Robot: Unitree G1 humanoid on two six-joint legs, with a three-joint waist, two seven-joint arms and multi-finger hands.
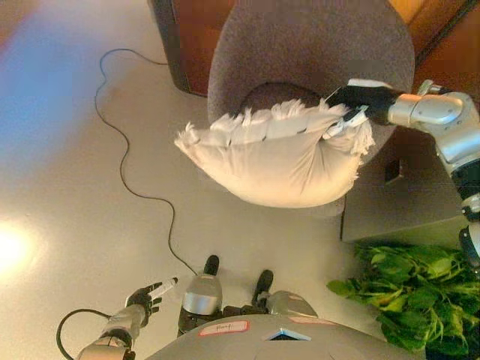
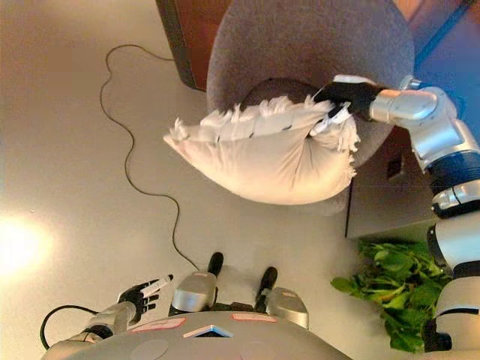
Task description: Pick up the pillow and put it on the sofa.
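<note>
A cream pillow (image 1: 277,157) with a fringed edge hangs in the air in front of the grey rounded sofa (image 1: 315,45). My right hand (image 1: 358,101) is shut on the pillow's right fringed corner, holding it up over the sofa's front edge. The pillow's left end droops out over the floor. My left hand (image 1: 148,296) hangs low at the lower left, fingers straight and holding nothing.
A dark wooden cabinet (image 1: 187,45) stands left of the sofa. A leafy green plant (image 1: 409,296) sits at the lower right beside a grey box (image 1: 397,202). Pale floor spreads to the left.
</note>
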